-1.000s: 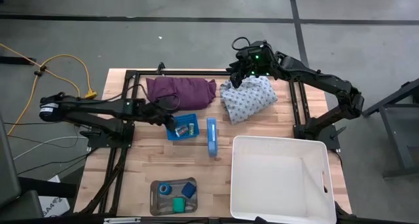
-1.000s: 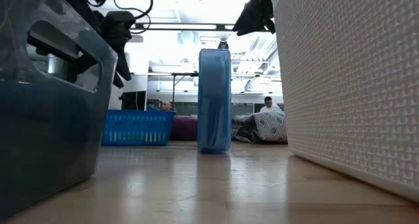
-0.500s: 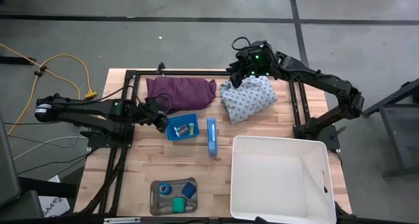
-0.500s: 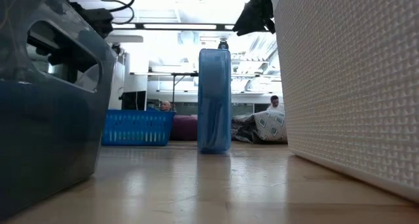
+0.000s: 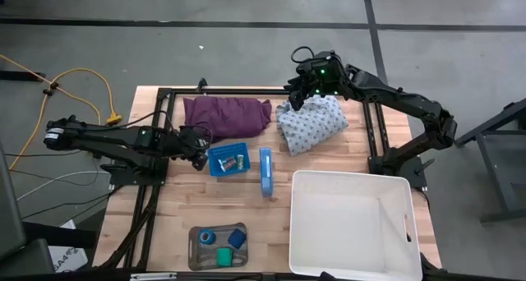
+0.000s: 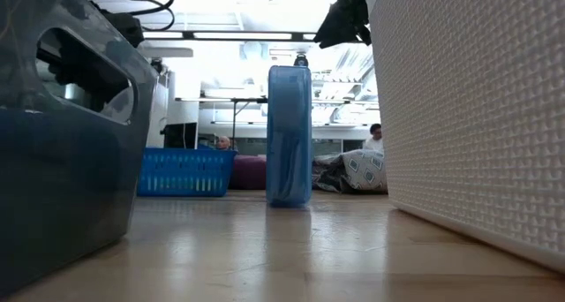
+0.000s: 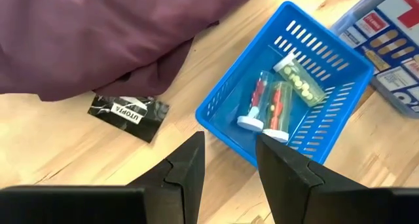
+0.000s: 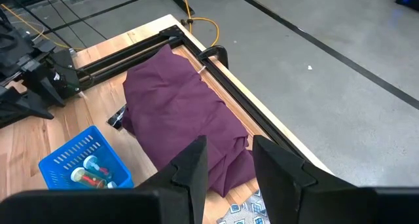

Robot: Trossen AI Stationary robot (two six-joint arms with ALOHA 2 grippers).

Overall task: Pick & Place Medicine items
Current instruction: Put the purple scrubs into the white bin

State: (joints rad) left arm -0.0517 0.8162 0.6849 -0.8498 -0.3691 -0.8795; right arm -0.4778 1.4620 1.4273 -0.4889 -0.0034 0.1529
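Three clear vials (image 7: pixel 278 99) lie side by side in the small blue basket (image 5: pixel 228 159), which sits on the worktop (image 5: pixel 164 207) just in front of the crumpled purple cloth (image 5: pixel 226 114). In the left wrist view two hold red pieces and run roughly parallel, white caps toward the camera; one holds pale green tablets and lies at an angle, its cap at the far end. The left hand (image 7: pixel 229 165) hovers just beside the basket's left edge, its fingers (image 7: pixel 186 168) a narrow gap apart with nothing between them. A black label (image 7: pixel 129 111) lies flat on the wood beside the cloth.

Next to the basket a flat blue box (image 5: pixel 265 171) stands on its long edge, its long axis running front to back across the worktop. Near the front edge a grey tray (image 5: pixel 196 246) holds a blue roll (image 5: pixel 206 237), a green roll (image 5: pixel 223 255) and a small blue block (image 5: pixel 237 237). A large white bin (image 5: pixel 353 223) fills the front right corner.

The right hand (image 5: pixel 301 96) hangs over the far edge of the patterned pale cloth (image 5: pixel 312 121), fingers (image 8: pixel 193 165) narrowly parted and empty.
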